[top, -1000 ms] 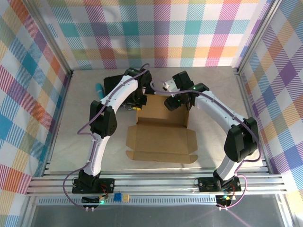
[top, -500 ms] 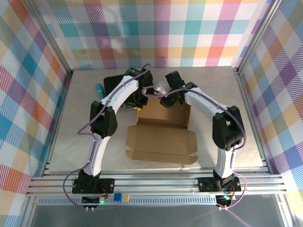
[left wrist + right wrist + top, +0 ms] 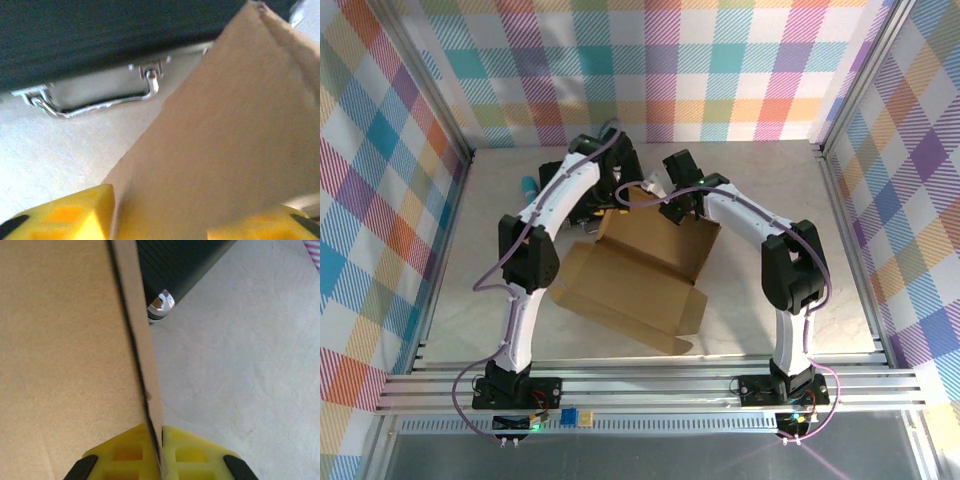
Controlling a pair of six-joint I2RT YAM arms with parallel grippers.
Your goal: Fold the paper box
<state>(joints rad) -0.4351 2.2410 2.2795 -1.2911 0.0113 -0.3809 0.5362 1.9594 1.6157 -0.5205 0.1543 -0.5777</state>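
one paper box (image 3: 638, 272) lies askew mid-table, far panel raised. two grippers meet it: right gripper (image 3: 161, 447) pinched tight on the panel's edge, left gripper (image 3: 165, 217) spread half-wide astride it, apparently loose. one black case (image 3: 100, 35) sits behind.

The paper box (image 3: 640, 270) is plain brown, the case (image 3: 100, 35) black, the walls (image 3: 650, 60) pastel plaid, the right claw (image 3: 161, 450) yellow.

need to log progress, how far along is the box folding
Done: little; the paper box lies open on the table, no lid closed or tabs tucked. In hand: the right tool is shut on the far panel's edge, and the left tool stands open astride the cardboard. Left: tucking tabs, closing the lid.
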